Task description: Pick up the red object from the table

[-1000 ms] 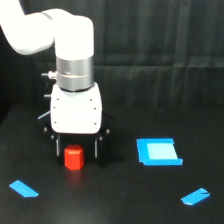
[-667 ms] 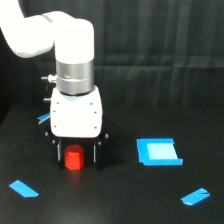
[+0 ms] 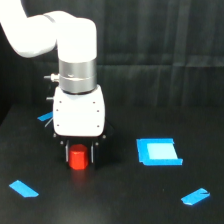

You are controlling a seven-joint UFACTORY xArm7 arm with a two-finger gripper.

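On the counter (image 3: pixel 125 200), the red object (image 3: pixel 78 158) sits between the fingers (image 3: pixel 93 152), which straddle it unclenched; contact cannot be confirmed. Step: grasping. Next: close firmly, then lift vertically.
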